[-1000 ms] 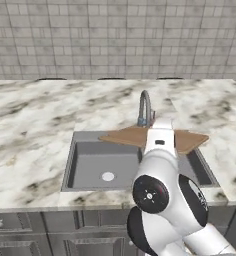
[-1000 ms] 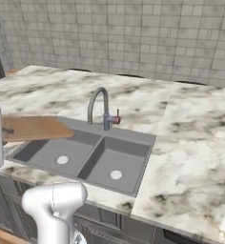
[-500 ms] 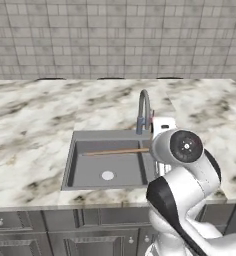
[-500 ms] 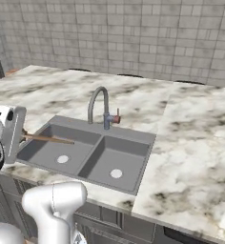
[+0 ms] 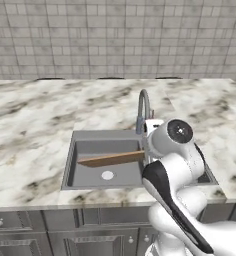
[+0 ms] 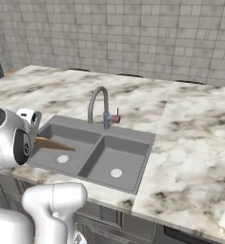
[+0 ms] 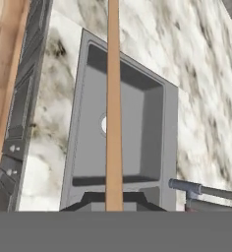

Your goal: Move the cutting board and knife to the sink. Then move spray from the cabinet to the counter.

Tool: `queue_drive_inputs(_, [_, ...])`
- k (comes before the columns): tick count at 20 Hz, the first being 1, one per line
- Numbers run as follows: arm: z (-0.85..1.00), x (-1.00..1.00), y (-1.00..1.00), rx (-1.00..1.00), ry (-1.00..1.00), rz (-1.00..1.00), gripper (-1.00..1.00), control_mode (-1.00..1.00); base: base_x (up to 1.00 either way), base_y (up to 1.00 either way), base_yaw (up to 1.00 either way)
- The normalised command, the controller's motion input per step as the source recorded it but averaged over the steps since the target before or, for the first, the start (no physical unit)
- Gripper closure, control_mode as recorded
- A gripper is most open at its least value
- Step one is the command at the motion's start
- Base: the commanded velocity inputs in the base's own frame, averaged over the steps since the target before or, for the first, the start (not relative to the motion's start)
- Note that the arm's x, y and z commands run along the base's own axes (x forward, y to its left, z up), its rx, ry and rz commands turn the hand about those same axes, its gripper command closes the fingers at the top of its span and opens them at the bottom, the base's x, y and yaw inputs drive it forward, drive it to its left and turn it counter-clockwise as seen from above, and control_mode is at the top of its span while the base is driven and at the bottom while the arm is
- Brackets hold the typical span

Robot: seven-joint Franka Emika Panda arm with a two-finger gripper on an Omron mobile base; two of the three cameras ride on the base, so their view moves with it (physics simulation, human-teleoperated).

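Pinching the cutting board by one short edge, the jaws are pressed tight on it, so it stands on edge over the left basin of the sink. Stiff, light wood like this should carry well from an end grip, though its smooth faces could slip or swing. Beyond, the curved steel faucet rises; veined marble-look tabletop surrounds the grey basin, with tiled wall behind.
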Motion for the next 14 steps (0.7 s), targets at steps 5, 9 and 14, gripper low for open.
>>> queue_drive_inputs(5, [-0.49,0.67,0.13,0.00,0.01,0.00,1.00,-1.00,0.00,0.00,0.00])
queue_drive_inputs(9, [-0.42,0.71,0.03,0.00,0.04,0.00,1.00,-1.00,0.00,0.00,0.00])
queue_drive_inputs(14, [-0.52,0.48,0.02,0.00,0.01,0.01,1.00,-1.00,0.00,0.00,0.00])
